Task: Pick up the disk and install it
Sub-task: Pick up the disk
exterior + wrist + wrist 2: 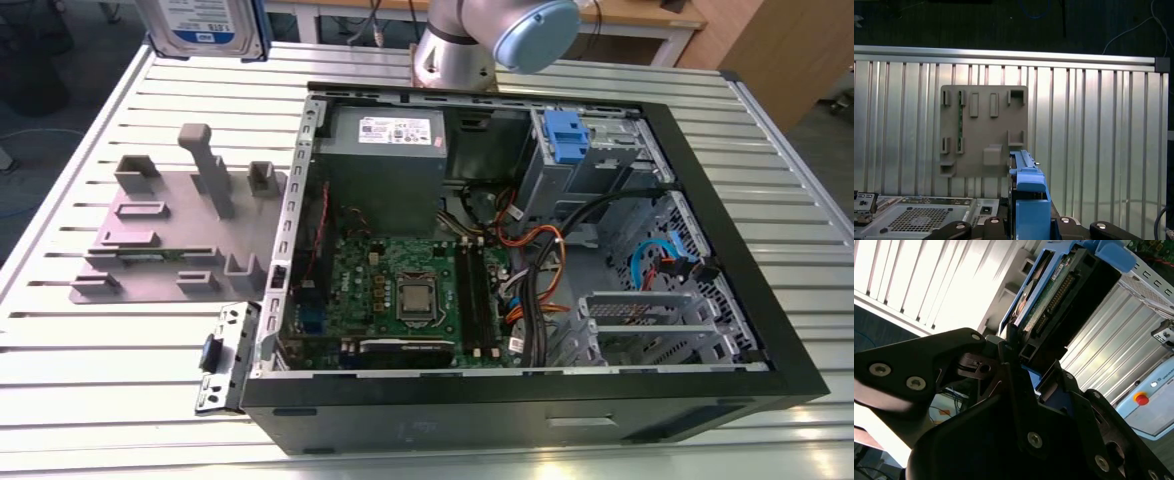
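Arm (467, 45) upright at rear; pincer (1029, 354) up hi, fingers (1013, 365) clamped both sides of the disk (1046, 292).

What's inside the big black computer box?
Inside the open black metal computer case: a green circuit board, a grey metal power box, a blue plastic bracket and bundled cables. The cables cover what lies beneath them.

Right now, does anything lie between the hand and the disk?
Nothing. In the second wrist view the hand is shut on the disk, with its fingers touching it directly.
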### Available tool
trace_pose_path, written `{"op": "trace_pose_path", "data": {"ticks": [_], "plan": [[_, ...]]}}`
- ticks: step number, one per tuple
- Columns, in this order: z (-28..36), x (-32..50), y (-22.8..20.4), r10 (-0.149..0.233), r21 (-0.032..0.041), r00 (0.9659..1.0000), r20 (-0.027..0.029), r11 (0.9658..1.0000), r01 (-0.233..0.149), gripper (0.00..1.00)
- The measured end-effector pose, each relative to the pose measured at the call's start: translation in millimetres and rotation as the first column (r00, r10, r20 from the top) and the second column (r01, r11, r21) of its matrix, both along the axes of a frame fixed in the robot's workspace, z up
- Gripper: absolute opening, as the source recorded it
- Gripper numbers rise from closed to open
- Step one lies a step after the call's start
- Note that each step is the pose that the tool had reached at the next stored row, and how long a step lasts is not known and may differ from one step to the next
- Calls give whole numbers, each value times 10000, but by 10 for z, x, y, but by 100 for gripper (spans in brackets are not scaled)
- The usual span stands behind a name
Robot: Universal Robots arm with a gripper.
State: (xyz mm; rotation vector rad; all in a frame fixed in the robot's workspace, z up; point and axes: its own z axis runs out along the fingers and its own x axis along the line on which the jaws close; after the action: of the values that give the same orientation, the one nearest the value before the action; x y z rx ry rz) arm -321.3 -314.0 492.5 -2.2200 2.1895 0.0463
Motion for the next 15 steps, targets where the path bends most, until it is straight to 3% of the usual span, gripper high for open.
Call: {"op": "trace_pose_path", "data": {"ticks": [15], "plan": [[0,72,0,0,-1,10000,0,10000,0,36]]}}
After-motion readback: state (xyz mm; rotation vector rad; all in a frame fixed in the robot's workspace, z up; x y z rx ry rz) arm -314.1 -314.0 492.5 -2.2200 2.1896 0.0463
